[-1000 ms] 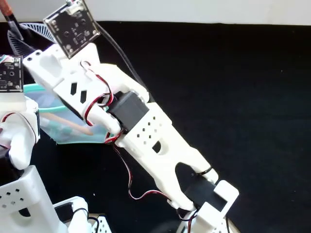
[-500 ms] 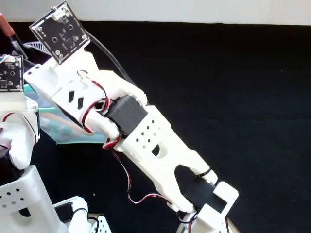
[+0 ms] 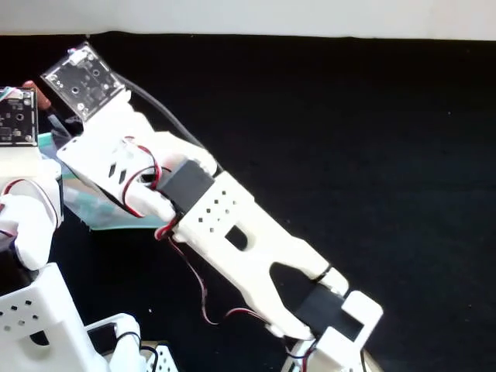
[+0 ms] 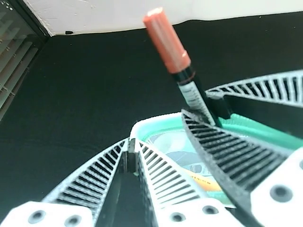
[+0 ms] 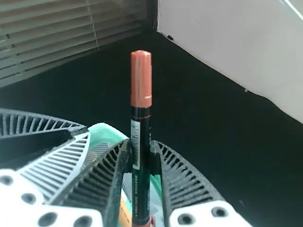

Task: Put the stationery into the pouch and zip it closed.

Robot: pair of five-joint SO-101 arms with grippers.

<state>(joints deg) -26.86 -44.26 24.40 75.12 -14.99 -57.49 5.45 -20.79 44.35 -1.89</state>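
A black marker point(image 5: 140, 118) with a reddish-brown cap stands upright in my right gripper point(image 5: 140, 150), which is shut on its barrel. Directly under it lies the teal-rimmed clear pouch point(image 5: 105, 134) with an orange pencil-like item inside. The left wrist view has my left gripper point(image 4: 131, 144) shut on the pouch's rim point(image 4: 158, 124), while the marker point(image 4: 176, 59) leans over the opening, held by the right gripper point(image 4: 208, 111). From above, the right arm stretches across to the far left, the marker's cap point(image 3: 35, 90) peeks out beside its wrist, and the pouch point(image 3: 84, 203) lies beneath.
The black table cloth point(image 3: 372, 155) extends open to the right of the arms. A white wall point(image 3: 310, 15) borders the far edge. Window blinds point(image 5: 57, 33) hang beyond the table's left corner. Red wires point(image 3: 186, 271) dangle from the right arm.
The right arm has swung left and lowered, bringing the marker down over the pouch. The left arm and the pouch have stayed put.
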